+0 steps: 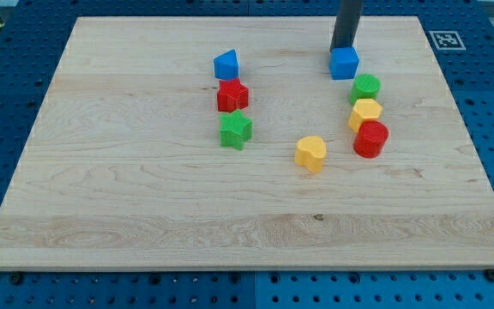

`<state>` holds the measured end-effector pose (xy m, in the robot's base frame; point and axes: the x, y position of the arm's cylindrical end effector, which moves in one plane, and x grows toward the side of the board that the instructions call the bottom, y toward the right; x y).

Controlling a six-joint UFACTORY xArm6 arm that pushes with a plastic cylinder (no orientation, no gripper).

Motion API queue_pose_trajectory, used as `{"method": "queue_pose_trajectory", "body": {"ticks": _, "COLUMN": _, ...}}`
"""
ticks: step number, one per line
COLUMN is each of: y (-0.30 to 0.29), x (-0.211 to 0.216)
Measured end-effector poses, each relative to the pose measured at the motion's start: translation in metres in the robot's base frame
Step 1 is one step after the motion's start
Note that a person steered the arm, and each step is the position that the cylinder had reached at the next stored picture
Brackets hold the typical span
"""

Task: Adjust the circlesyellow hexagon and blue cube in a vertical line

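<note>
My tip (343,47) stands at the view's top right, just above the blue cube (344,63) and touching or almost touching its top edge. Below the cube, slightly to the right, a green circle (366,87), the yellow hexagon (365,113) and a red circle (370,139) form a close column, each touching its neighbour. The cube sits a little left of that column.
On the view's left a blue block (226,64), a red block (231,95) and a green star (236,130) form another column. A yellow heart-like block (310,153) lies alone in the middle. All rest on the wooden board (144,206), on a blue pegboard table.
</note>
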<state>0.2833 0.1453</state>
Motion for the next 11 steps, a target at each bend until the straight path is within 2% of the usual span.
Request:
{"method": "queue_pose_trajectory", "body": {"ticks": 1, "y": 0.007, "x": -0.008}}
{"method": "queue_pose_trajectory", "body": {"ticks": 2, "y": 0.048, "x": -0.003}}
{"method": "queue_pose_trajectory", "body": {"ticks": 3, "y": 0.082, "x": 0.02}}
{"method": "queue_pose_trajectory", "body": {"ticks": 4, "y": 0.118, "x": 0.064}}
{"method": "queue_pose_trajectory", "body": {"ticks": 5, "y": 0.13, "x": 0.123}}
{"method": "queue_pose_trajectory", "body": {"ticks": 6, "y": 0.106, "x": 0.176}}
{"method": "queue_pose_trajectory", "body": {"ticks": 7, "y": 0.074, "x": 0.188}}
{"method": "queue_pose_trajectory", "body": {"ticks": 11, "y": 0.051, "x": 0.193}}
